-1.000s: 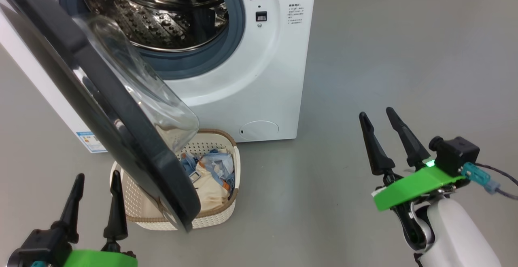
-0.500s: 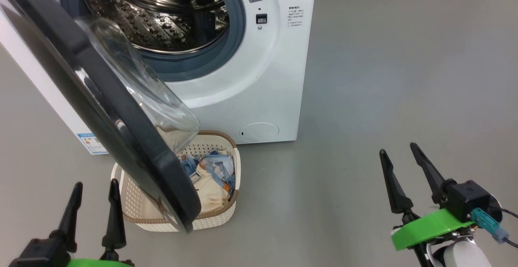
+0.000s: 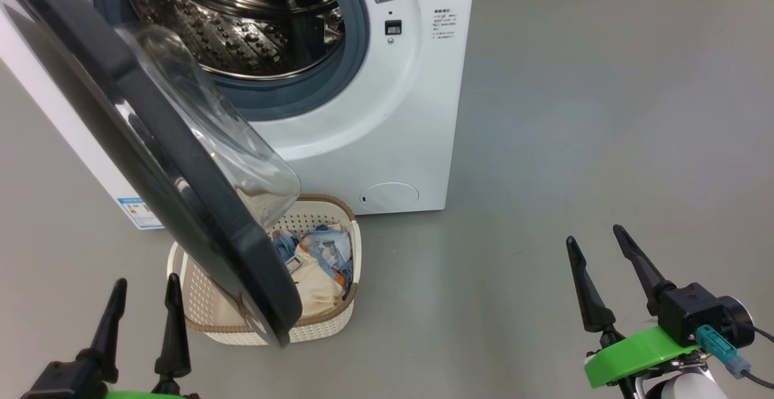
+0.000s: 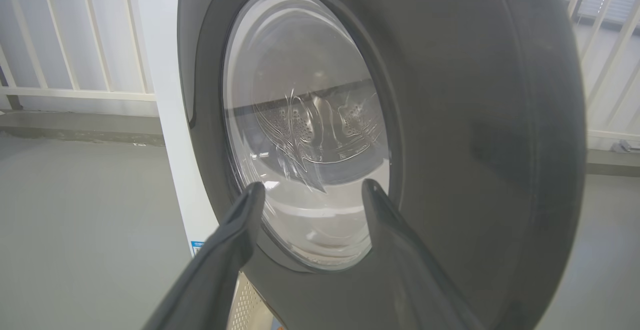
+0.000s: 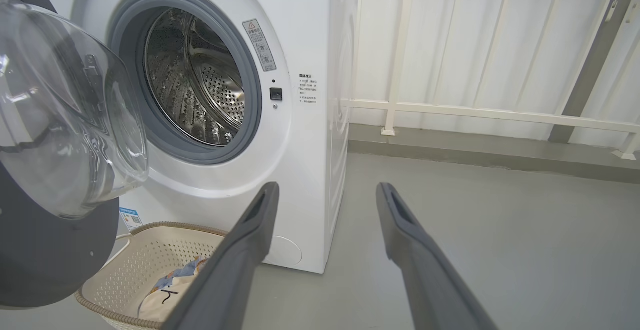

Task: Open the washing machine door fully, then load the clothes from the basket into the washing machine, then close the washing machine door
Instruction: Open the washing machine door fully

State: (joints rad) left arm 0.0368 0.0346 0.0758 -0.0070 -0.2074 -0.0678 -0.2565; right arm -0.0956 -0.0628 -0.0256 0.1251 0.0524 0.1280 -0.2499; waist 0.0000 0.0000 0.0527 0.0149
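Grey floor (image 3: 574, 115) surrounds the right gripper (image 3: 593, 233), now drawn back low, spread and empty like the left gripper (image 3: 149, 278). The washing machine door (image 3: 224, 236) hangs wide open over the basket (image 3: 320, 329) of clothes (image 3: 314, 266), so opening looks finished.

Nothing legible. On the washer (image 3: 387, 115) front: a small print block (image 5: 308, 90), a grey sticker (image 5: 260, 45) with a warning triangle, and a blue label (image 3: 140, 211), all too small to read.
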